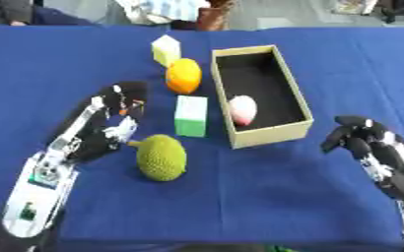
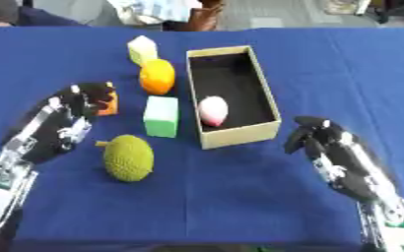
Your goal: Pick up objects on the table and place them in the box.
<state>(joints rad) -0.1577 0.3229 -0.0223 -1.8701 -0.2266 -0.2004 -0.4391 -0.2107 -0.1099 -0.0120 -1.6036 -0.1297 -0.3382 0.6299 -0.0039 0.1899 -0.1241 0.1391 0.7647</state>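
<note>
Two hands show in my feed, one on each side of the blue table [image 1: 266, 197]. My left hand [image 2: 81, 101] sits over a small orange block [image 2: 108, 106] at the table's left; its fingers look curled around the block, though the block is mostly hidden behind them, so I take it as a grasp without being fully sure. My right hand [image 1: 360, 138] hangs just right of the box's near corner, fingers bent downward and holding nothing, not touching the box.

The tan box [image 1: 302, 101] lies lengthwise near the middle of the table, open at the top with a dark floor. A pink and white egg-shaped thing [image 1: 243, 109] already rests inside, toward the near end and against the left wall.

Five things, counting the small orange block, lie outside, all left of the box. A bumpy green fruit [image 1: 161, 157] with a short stem lies nearest me. A green and white block [image 1: 191, 115] stands just beyond it, close beside the box wall. An orange [image 1: 184, 76] sits farther back, and a pale yellow block [image 1: 166, 50] lies behind it, nearly touching.
</note>
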